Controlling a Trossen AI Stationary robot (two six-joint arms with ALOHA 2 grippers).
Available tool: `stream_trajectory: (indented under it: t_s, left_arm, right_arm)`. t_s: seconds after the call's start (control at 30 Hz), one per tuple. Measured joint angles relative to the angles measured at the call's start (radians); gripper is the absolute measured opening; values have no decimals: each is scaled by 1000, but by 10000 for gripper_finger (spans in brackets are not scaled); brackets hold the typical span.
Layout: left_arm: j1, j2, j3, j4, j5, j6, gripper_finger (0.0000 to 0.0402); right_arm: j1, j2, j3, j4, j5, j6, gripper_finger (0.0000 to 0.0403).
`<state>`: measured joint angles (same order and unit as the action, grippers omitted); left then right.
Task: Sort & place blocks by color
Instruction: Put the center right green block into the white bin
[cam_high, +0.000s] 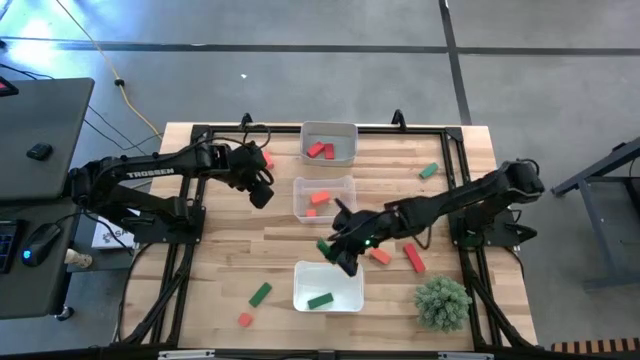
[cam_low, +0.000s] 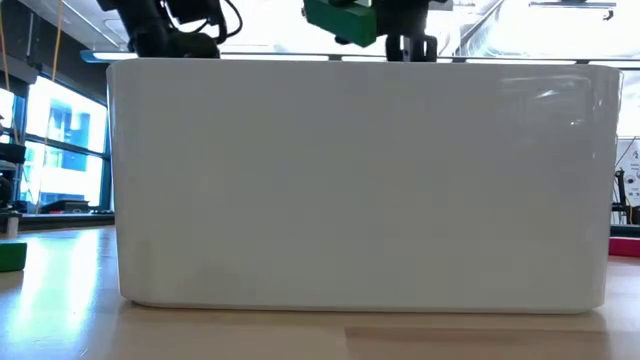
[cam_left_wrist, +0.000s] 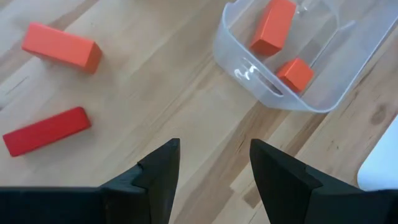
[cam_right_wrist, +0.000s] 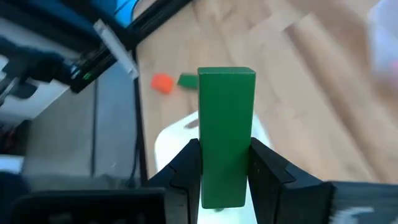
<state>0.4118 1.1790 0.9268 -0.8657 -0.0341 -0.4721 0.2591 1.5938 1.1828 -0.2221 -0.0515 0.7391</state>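
Green block (cam_right_wrist: 226, 137) is clamped between your right gripper (cam_high: 336, 252) fingers, held off the bench just past the far edge of the near white tray (cam_high: 328, 272); the low view shows it above that tray's wall. That near tray already has one green block (cam_high: 320, 300) in it. Middle tray (cam_high: 324, 183) holds two orange-red blocks (cam_left_wrist: 273, 26), far tray (cam_high: 329, 130) holds crimson-pink ones (cam_high: 320, 150). Loose on the bench (cam_high: 230, 230): a green block (cam_high: 260, 293) and an orange-red one (cam_high: 245, 319) on the near left, a green one (cam_high: 429, 171) far right, an orange-red (cam_high: 380, 256) and a crimson-pink block (cam_high: 414, 259) just right of your right gripper, near the bushy plant (cam_high: 441, 302). Your left gripper (cam_high: 262, 190) hangs with fingers spread, gripping nothing, left of the middle tray; its wrist view shows one orange-red block (cam_left_wrist: 61, 47) and one crimson-pink block (cam_left_wrist: 46, 130) lying apart on the wood.
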Motion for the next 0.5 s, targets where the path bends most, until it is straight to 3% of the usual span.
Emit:
stream_trajectory:
  t_s: [0.33, 0.5]
  left_arm:
    - [0, 0, 0, -6, 0, 0, 184]
    - [0, 0, 1, -6, 0, 0, 184]
  right_arm:
    - [43, 132, 0, 5, -116, 5, 78]
    - [69, 167, 0, -32, -124, 20, 78]
